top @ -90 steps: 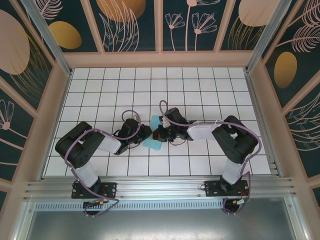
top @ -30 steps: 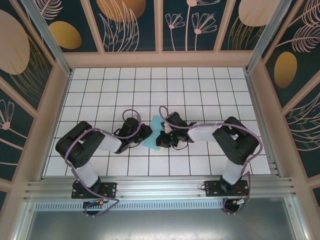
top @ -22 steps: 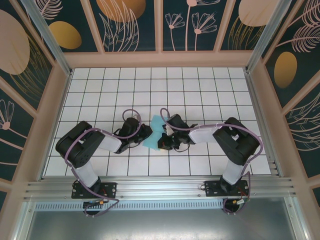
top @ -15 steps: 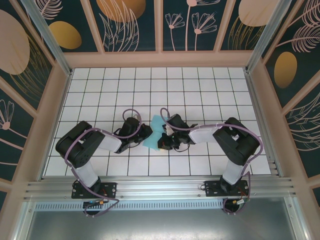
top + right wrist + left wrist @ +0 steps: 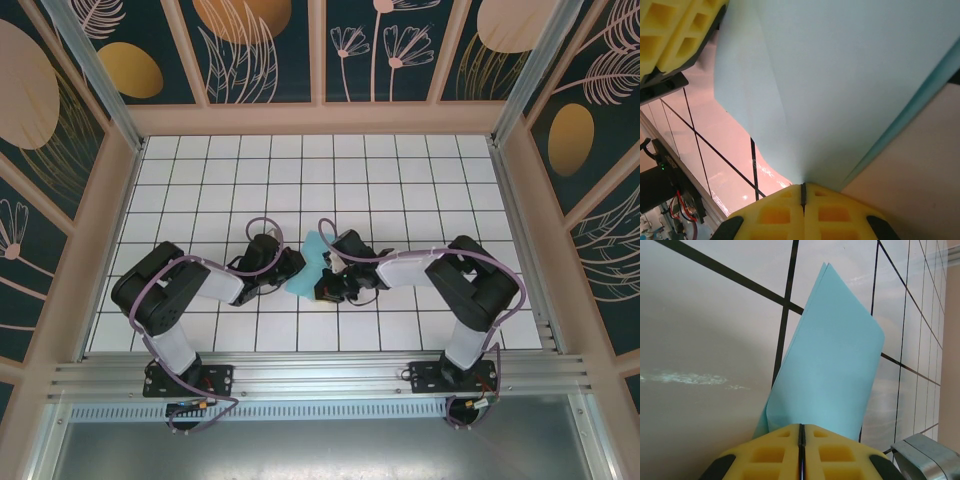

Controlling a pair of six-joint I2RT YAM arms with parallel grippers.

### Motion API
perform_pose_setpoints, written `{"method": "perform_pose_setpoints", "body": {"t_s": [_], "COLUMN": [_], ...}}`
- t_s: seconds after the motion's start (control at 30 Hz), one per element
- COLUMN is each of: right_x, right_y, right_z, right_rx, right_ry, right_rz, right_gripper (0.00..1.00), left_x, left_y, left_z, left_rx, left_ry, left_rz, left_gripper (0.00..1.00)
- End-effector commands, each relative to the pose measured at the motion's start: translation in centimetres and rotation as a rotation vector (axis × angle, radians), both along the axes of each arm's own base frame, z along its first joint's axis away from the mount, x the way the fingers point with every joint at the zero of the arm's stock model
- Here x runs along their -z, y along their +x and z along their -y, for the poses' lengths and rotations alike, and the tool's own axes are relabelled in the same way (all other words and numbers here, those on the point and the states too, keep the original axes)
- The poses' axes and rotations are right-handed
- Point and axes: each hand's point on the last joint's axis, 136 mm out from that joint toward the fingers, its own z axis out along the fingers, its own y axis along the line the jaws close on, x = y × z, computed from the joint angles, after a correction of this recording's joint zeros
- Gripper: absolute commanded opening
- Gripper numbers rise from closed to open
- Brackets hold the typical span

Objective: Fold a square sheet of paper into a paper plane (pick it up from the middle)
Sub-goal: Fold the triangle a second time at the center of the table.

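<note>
The square sheet of paper [image 5: 312, 262], light blue and folded double, is held up between both grippers over the middle of the table. My left gripper [image 5: 295, 268] is shut on its left edge. In the left wrist view the sheet [image 5: 835, 360] rises from the closed yellow fingertips of the left gripper [image 5: 801, 426], and two layers show at its far tip. My right gripper [image 5: 324, 285] is shut on the near right edge. In the right wrist view the paper [image 5: 840, 75] fans out from the right gripper [image 5: 802, 185]. The left gripper's yellow fingers [image 5: 675, 30] pinch the left edge. A paper plane is out of view.
The white gridded table [image 5: 400, 180] stretches behind and to both sides of the arms. Pink-framed patterned walls [image 5: 320, 60] close it in at the back and sides. A metal rail [image 5: 320, 375] runs along the near edge by the arm bases.
The right gripper has shifted slightly toward the near edge with the paper in it, and the sheet's far part has tipped up. The left gripper has stayed put.
</note>
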Motion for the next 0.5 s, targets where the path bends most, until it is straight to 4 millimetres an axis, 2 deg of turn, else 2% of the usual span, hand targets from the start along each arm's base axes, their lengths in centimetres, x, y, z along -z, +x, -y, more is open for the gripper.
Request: {"method": "perform_pose_setpoints", "body": {"t_s": [0.0, 0.03, 0.13, 0.23, 0.37, 0.47], "right_x": [3.6, 3.1, -0.3, -3.7, -4.7, -5.1], "right_y": [-1.2, -1.0, 0.3, 2.5, 5.6, 7.2], "right_z": [2.4, 2.2, 0.9, 0.6, 2.2, 2.6], "right_rx": [0.009, 0.010, 0.011, 0.043, 0.130, 0.166], "right_ry": [-0.139, -0.121, -0.025, 0.021, -0.011, 0.018], "right_rz": [-0.045, -0.032, 0.037, 0.144, 0.237, 0.261], "right_gripper": [0.03, 0.03, 0.05, 0.11, 0.28, 0.35], "left_x": [3.8, 3.7, 3.1, 0.9, -2.8, -4.7], "left_y": [-2.3, -2.3, -2.2, -1.6, -0.3, 0.0], "left_z": [-1.6, -1.5, -1.4, -0.8, -0.5, -0.7], "left_rx": [0.019, 0.022, 0.027, 0.039, 0.044, 0.041], "left_ry": [0.108, 0.107, 0.099, 0.072, 0.081, 0.100], "left_rz": [-0.121, -0.120, -0.109, -0.063, 0.014, 0.048], "left_gripper": [0.12, 0.12, 0.13, 0.16, 0.27, 0.32]}}
